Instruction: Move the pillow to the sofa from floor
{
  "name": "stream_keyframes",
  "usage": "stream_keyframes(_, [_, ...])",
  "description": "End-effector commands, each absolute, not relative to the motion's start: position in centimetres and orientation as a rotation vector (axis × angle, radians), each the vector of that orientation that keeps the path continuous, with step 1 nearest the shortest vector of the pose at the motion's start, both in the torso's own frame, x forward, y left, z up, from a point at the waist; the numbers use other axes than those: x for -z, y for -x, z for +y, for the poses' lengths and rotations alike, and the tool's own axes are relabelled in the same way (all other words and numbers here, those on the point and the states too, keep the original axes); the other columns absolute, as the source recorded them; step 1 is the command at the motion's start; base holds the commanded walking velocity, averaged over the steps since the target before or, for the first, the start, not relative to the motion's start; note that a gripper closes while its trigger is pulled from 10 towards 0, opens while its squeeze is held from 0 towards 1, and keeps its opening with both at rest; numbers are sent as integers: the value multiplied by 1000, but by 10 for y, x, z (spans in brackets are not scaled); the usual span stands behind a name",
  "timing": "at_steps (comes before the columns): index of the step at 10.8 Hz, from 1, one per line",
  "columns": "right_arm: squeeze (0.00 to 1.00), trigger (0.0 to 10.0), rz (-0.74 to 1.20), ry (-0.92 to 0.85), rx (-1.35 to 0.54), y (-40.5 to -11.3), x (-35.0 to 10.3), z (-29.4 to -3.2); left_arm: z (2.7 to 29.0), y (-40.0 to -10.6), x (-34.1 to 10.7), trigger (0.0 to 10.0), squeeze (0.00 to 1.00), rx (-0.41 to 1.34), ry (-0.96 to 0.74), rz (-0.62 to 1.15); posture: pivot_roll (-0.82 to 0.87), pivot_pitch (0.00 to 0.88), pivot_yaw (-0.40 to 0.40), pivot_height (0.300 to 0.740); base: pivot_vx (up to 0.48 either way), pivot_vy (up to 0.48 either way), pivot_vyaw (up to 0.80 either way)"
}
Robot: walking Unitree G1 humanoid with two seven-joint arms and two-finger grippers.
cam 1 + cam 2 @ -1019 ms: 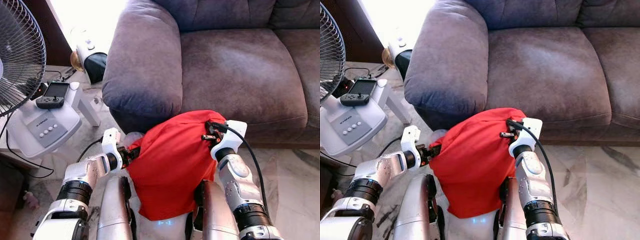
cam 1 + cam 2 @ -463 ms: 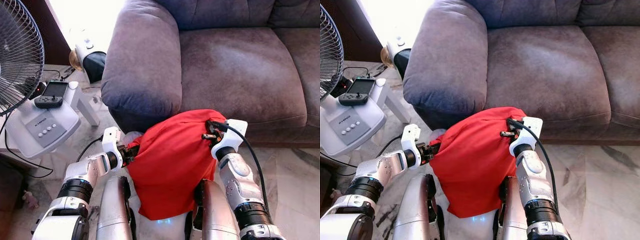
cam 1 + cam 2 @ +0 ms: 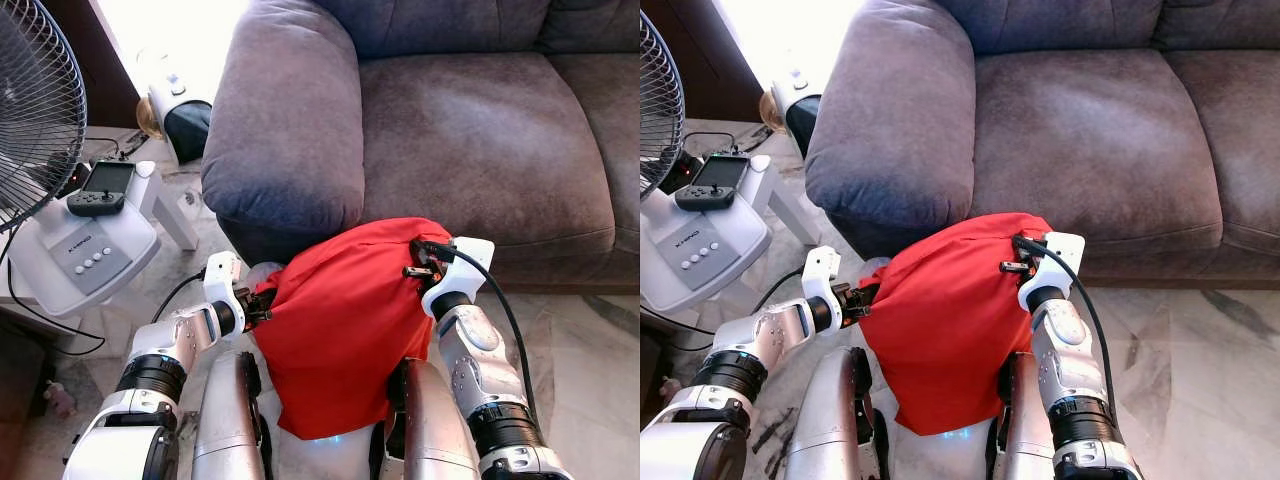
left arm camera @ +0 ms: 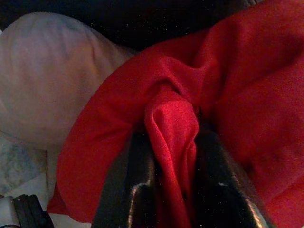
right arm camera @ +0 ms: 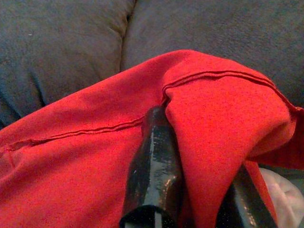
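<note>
A red pillow (image 3: 345, 320) hangs between my two arms, just in front of the grey sofa (image 3: 480, 130) and below its seat edge. My left gripper (image 3: 258, 304) is shut on a fold of the pillow's left side; in the left wrist view the red cloth (image 4: 173, 123) is bunched between the black fingers (image 4: 128, 185). My right gripper (image 3: 412, 262) is shut on the pillow's upper right corner, with red fabric (image 5: 213, 123) wrapped over its fingers (image 5: 154, 161). The pillow's lower end rests against my legs.
The sofa's wide armrest (image 3: 285, 110) bulges directly behind the pillow. A standing fan (image 3: 40, 100) and its white base with a handheld controller (image 3: 95, 195) sit at the left. A pale cushion (image 4: 52, 76) lies under the armrest. Marble floor (image 3: 590, 350) lies at the right.
The pillow and both grippers have hardly moved; the view shifted a little. Both grips are unchanged.
</note>
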State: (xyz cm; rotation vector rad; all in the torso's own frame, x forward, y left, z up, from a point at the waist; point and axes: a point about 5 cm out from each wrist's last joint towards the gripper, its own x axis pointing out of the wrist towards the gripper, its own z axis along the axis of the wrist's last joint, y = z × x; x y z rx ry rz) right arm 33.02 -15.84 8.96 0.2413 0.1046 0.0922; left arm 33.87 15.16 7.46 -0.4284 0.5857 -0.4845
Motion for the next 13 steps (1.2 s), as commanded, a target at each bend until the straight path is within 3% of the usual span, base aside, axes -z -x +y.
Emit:
stream_keyframes(1, [0,10000,-10,-236,-77,-338,-112,-165,150,-328,-56,0,0,476,427,677,38,230,-6,572,0,0,0])
stream_keyframes(8, [0,10000,-11,-237,-82,-340,-112,-161,153,-333,-59,0,0,451,407,644,44,220,-2,572,0,0,0])
stream_keyframes(9, [0,10000,-12,-233,-81,-339,-111,-161,155,-343,-77,0,0,415,406,504,44,219,-1,572,0,0,0])
stream_keyframes(10, [0,10000,-12,-221,-79,-336,-110,-162,161,-348,-92,3765,0,339,268,380,50,218,-1,572,0,0,0])
stream_keyframes(11, [0,10000,-12,-193,-79,-330,-108,-164,166,-350,-112,10000,0,278,131,214,56,216,-1,572,0,0,0])
stream_keyframes(13, [0,10000,-16,-164,-89,-316,-106,-162,168,-343,-139,10000,0,237,90,47,57,207,5,572,0,0,0])
